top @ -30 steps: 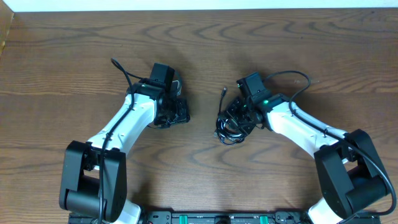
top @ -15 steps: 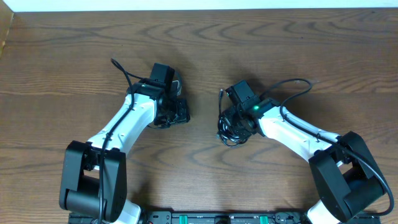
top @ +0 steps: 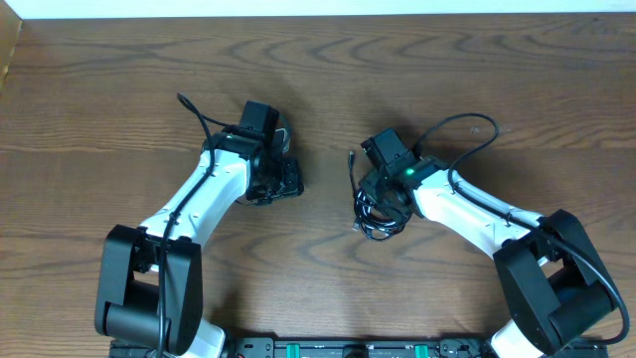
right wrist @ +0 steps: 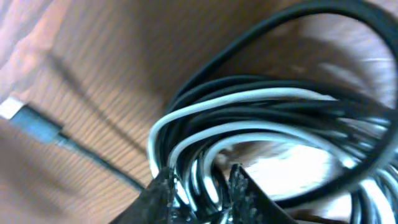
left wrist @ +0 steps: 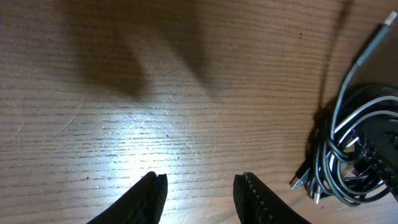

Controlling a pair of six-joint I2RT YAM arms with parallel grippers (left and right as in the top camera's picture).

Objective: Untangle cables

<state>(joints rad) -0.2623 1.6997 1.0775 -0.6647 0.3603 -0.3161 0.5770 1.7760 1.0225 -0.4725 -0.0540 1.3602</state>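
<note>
1. Overhead view: the cables (top: 376,214) lie bundled on the tabletop (top: 318,70), right of centre, under the right arm's tip.
2. Left wrist view: the left pincer (left wrist: 200,186) is partly spread over bare wood, holding nothing, with the bundle off to one side.
3. Right wrist view: the right pincer (right wrist: 202,186) straddles black and white strands, its tips narrowly parted; whether it pinches them cannot be told.

The desk (top: 318,60) is dark brown wood with a strong wavy grain. The cables (top: 376,207) lie on it a little right of centre as one tangled bundle (black strands with a white one looped through them). One plug end (top: 352,156) sticks out of the heap toward the far side, raised off the wood.
</note>
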